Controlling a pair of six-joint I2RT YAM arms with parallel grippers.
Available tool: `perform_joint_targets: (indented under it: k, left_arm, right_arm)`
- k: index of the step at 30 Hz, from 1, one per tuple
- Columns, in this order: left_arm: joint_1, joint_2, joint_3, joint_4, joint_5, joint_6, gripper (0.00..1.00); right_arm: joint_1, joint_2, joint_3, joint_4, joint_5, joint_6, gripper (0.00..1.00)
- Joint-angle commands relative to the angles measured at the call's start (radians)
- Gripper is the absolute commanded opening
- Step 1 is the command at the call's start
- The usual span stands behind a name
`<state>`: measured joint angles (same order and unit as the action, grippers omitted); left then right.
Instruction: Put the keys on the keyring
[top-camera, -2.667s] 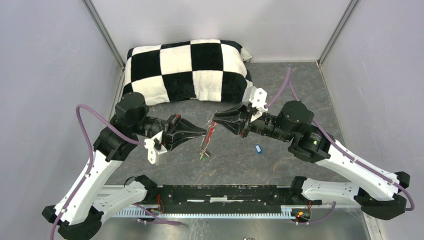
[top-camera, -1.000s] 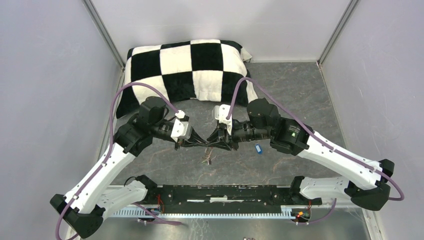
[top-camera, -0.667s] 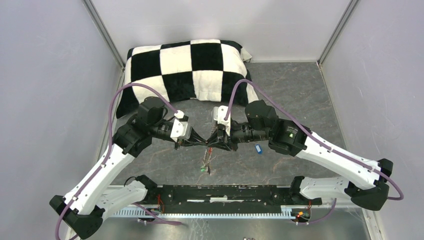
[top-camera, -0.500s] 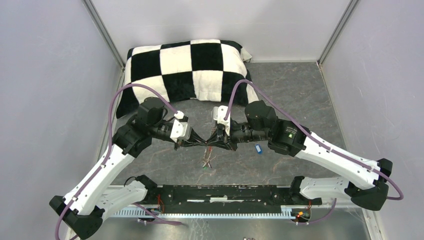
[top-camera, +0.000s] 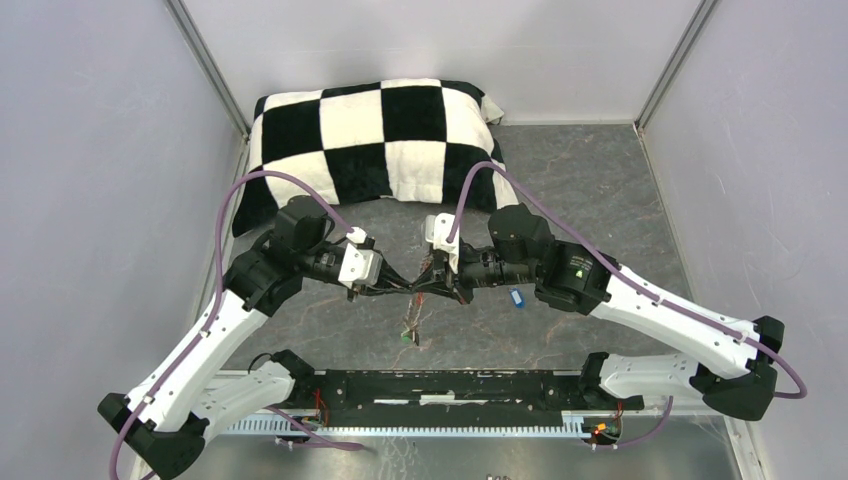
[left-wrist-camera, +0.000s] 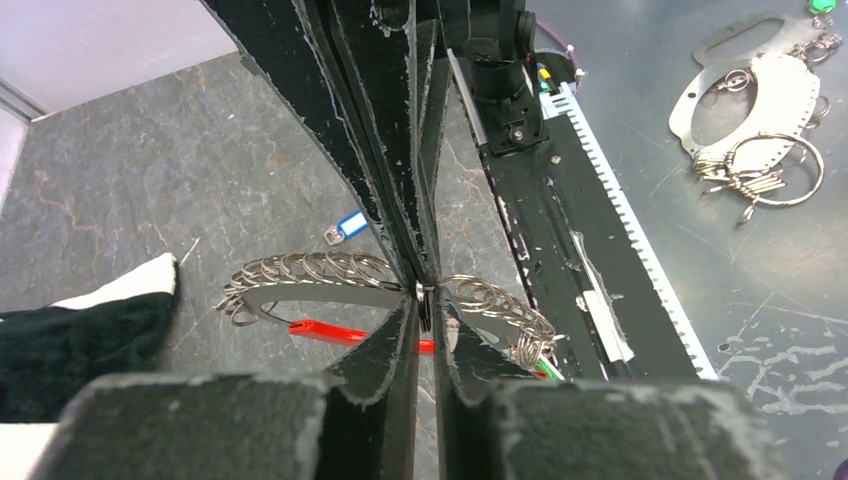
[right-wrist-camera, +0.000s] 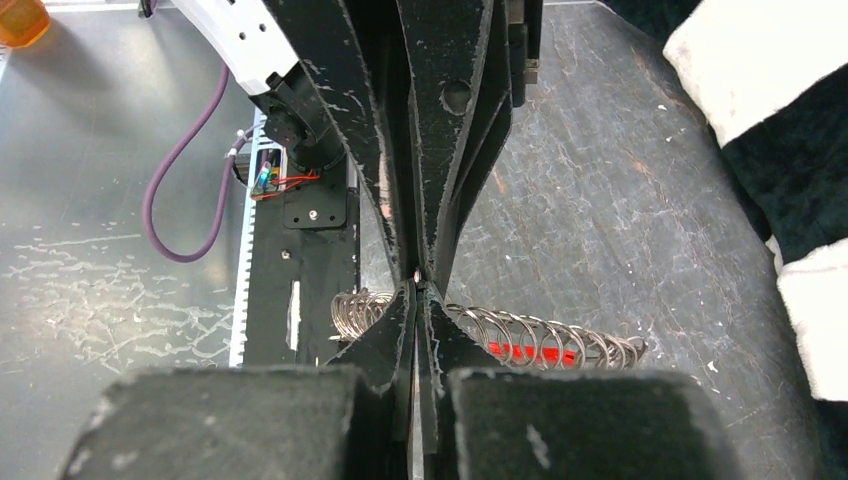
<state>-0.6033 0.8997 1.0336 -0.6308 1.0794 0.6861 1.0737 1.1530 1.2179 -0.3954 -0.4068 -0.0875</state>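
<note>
Tip to tip they meet, the two claws, high over the grey table (top-camera: 600, 180). The left claw (left-wrist-camera: 425, 305) is all but clenched, just a thin slit between its fingers, and a bit of the keyring (left-wrist-camera: 300, 270) wire sits caught in that slit. Facing it, the right claw (right-wrist-camera: 418, 292) is clenched tight, pinching the same loop right at its fingertips. The beaded keyring fans out to both sides of the pinch and droops beneath the tips. A red key (left-wrist-camera: 322, 331) shows just under the loop by the left claw's tips, and a green key (top-camera: 405, 338) dangles at the ring's low end. The blue key (top-camera: 516, 296) lies on the table beside the right claw's wrist, apart from the ring.
</note>
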Motion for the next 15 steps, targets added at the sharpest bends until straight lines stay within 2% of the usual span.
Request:
perform_joint_targets:
  k: [1,7,11,15]
  left_arm:
    - [-0.004,-0.022,0.016,-0.008,0.029,-0.012,0.22]
    - [-0.004,-0.017,0.021,-0.126,0.024,0.027,0.44]
    - [-0.003,-0.018,0.022,-0.122,-0.027,0.015,0.43]
    - [-0.003,-0.023,0.002,-0.029,-0.137,-0.107,0.38]
  right_arm:
    - [0.000,-0.033,-0.031,0.085,0.058,0.013,0.01]
    - [0.000,-0.057,-0.052,0.105,0.030,0.028,0.01]
    - [0.000,-0.064,-0.061,0.116,0.023,0.030,0.01]
    - [0.000,-0.073,-0.072,0.133,0.006,0.032,0.01]
